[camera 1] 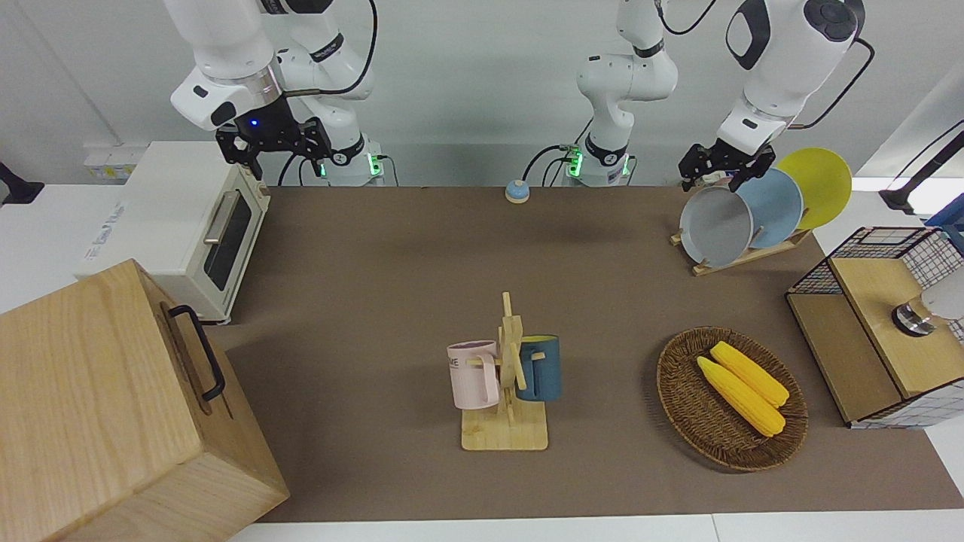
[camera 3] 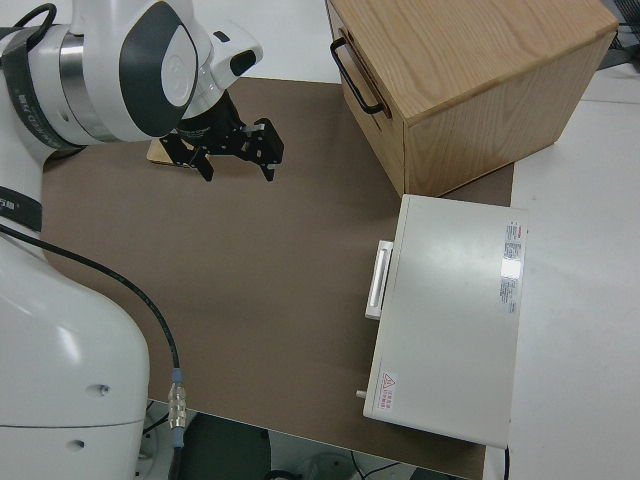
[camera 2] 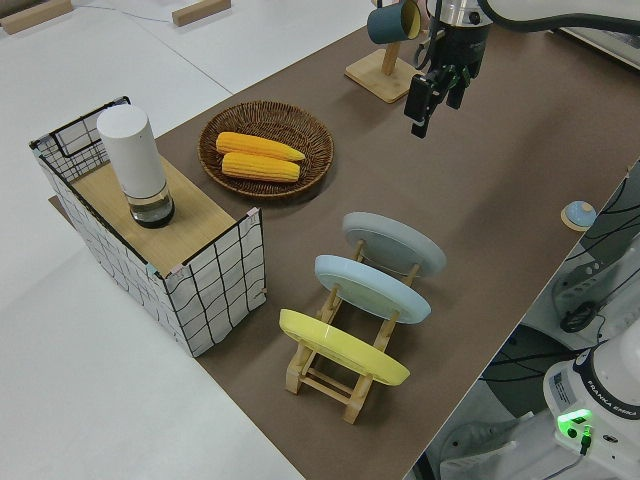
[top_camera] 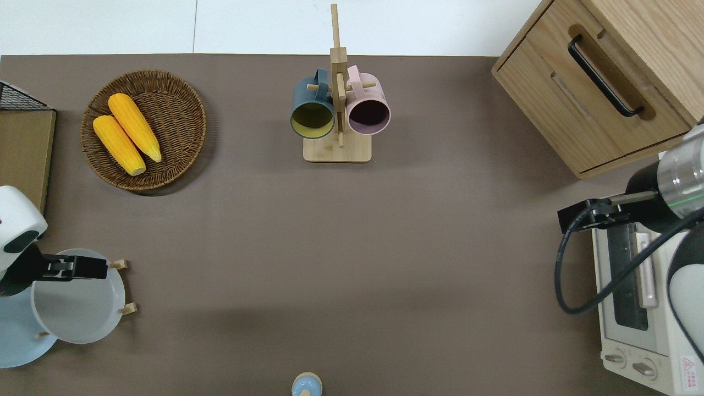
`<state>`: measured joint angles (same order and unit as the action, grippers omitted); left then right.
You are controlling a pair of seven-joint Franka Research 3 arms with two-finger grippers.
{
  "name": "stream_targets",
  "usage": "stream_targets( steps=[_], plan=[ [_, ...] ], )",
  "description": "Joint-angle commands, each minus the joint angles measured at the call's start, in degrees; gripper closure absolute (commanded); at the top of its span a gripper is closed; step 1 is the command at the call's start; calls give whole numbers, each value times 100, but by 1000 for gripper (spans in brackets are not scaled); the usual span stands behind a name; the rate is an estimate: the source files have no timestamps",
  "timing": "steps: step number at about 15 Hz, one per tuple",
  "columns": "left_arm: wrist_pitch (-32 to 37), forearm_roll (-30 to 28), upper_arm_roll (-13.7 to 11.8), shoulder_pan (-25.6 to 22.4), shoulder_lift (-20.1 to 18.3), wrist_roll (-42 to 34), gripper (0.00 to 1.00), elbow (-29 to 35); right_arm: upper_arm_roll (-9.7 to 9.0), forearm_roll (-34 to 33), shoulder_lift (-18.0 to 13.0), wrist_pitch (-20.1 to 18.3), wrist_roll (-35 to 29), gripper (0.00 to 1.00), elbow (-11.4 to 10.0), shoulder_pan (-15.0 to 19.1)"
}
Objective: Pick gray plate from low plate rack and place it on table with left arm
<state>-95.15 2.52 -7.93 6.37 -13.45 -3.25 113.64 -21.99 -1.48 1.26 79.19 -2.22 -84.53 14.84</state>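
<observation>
The gray plate point(camera 1: 715, 226) leans upright in the low plate rack point(camera 1: 742, 256) at the left arm's end of the table point(camera 1: 376, 248), as the slot's plate nearest the table's middle. It also shows in the overhead view point(top_camera: 77, 308) and the left side view point(camera 2: 393, 247). My left gripper point(camera 1: 719, 177) is open and empty. In the overhead view the left gripper point(top_camera: 77, 268) is over the plate's farther rim. In the left side view the left gripper point(camera 2: 430, 110) hangs apart from the plate. My right gripper point(camera 3: 237, 168) is open and parked.
A light-blue plate point(camera 1: 776, 207) and a yellow plate point(camera 1: 825, 184) stand in the same rack. A wicker basket with corn point(camera 1: 685, 406), a wire basket box point(camera 1: 881, 324), a mug tree point(camera 1: 506, 376), a toaster oven point(camera 1: 181, 226), a wooden cabinet point(camera 1: 105, 406) and a small bell point(camera 1: 517, 191) are around.
</observation>
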Motion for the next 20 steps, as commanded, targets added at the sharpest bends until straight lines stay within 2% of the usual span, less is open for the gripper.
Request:
stream_targets(
  steps=[1, 9, 12, 18, 20],
  plan=[
    [-188, 328, -7, -223, -175, 114, 7, 237, -113, -37, -12, -62, -68, 17, 42, 133],
    [-197, 468, -7, -918, -228, 114, 5, 360, -121, -37, -12, -71, -68, 17, 33, 133],
    [-408, 565, -7, -989, -254, 114, 7, 562, -113, -37, -12, -62, -68, 17, 42, 133],
    [-935, 1197, 11, -1050, -527, 580, 7, 1362, -121, -37, -12, -62, -68, 17, 42, 133],
    [-1198, 1470, 28, -1042, -615, 938, 7, 1713, -113, -37, -12, -62, -68, 17, 42, 133]
  ],
)
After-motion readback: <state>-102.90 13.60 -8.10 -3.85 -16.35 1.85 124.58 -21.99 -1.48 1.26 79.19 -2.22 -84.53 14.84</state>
